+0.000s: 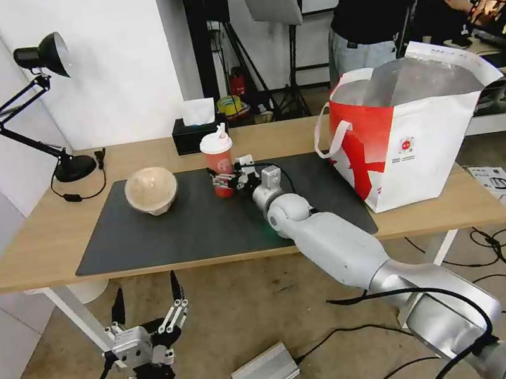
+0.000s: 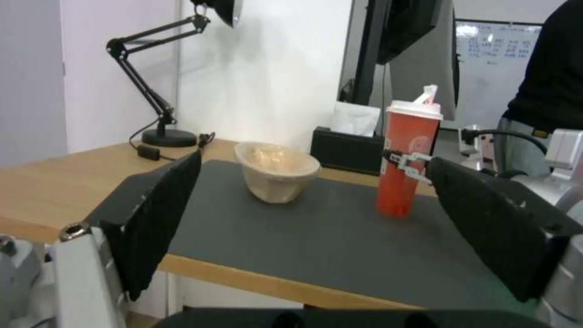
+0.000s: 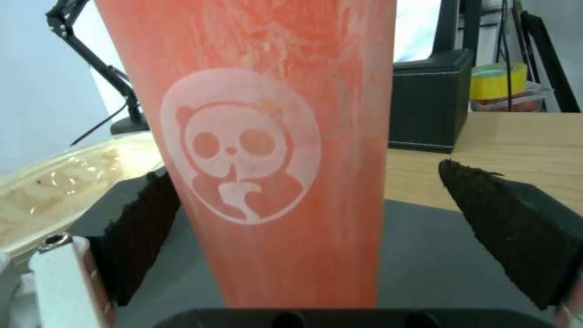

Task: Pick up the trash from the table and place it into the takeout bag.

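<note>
now the red cup (image 1: 219,164) stands between the right gripper's (image 1: 230,178) spread, not-yet-clamped fingers on the mat (image 1: 195,230).

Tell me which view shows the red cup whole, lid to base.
The left wrist view: the red cup stands upright on the grey mat, lid and base both visible. The head view shows it smaller, its lower part partly hidden by the right pincer. The right wrist view shows just its panda-logo wall between open fingers.
</note>
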Controlling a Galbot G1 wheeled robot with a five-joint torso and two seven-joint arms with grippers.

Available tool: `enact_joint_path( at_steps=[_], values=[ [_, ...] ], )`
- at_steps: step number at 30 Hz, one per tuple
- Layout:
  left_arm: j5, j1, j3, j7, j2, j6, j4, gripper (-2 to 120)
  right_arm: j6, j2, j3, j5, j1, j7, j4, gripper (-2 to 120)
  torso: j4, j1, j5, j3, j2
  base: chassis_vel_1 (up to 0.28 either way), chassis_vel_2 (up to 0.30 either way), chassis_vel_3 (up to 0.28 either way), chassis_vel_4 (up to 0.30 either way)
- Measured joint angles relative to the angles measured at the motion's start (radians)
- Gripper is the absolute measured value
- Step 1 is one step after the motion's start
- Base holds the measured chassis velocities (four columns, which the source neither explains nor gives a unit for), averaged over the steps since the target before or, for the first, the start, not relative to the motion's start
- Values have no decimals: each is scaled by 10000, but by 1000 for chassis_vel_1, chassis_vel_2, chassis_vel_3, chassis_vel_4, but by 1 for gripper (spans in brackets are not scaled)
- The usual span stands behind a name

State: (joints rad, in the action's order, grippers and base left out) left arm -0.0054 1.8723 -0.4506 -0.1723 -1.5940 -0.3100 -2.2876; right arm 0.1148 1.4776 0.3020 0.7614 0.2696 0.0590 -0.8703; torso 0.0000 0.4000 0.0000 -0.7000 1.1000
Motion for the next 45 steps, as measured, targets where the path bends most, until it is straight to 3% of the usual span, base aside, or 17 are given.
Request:
enact_joint_path(
  at_steps=[19, 30, 35, 41, 45],
  values=[
    [10, 29, 45, 3, 0, -119, 59, 100, 234, 607, -239, -70, -456, 857, 1054, 98, 1, 0, -1, 0, 0, 0, 0, 0, 0],
    [30, 52, 50, 9, 3, -166, 85, 100, 260, 481, -224, -62, -185, 924, 710, 54, 0, 0, 1, 2, 0, 0, 0, 0, 0],
    [64, 84, 59, 13, 3, -179, 71, 100, 262, 348, -209, -60, -69, 888, 479, 43, 0, 0, 1, 2, 0, 0, 0, 0, 0],
    [173, 195, 59, 17, 3, -212, -10, 100, 196, 42, -186, -22, 120, 775, 18, 17, 0, 0, 0, 2, 0, 0, 0, 0, 0],
    [226, 247, 53, 18, 0, -218, -64, 100, 46, -311, -167, 6, 302, 616, -563, 10, 0, 0, 0, 0, -1, 0, 0, 0, 0]
  ],
)
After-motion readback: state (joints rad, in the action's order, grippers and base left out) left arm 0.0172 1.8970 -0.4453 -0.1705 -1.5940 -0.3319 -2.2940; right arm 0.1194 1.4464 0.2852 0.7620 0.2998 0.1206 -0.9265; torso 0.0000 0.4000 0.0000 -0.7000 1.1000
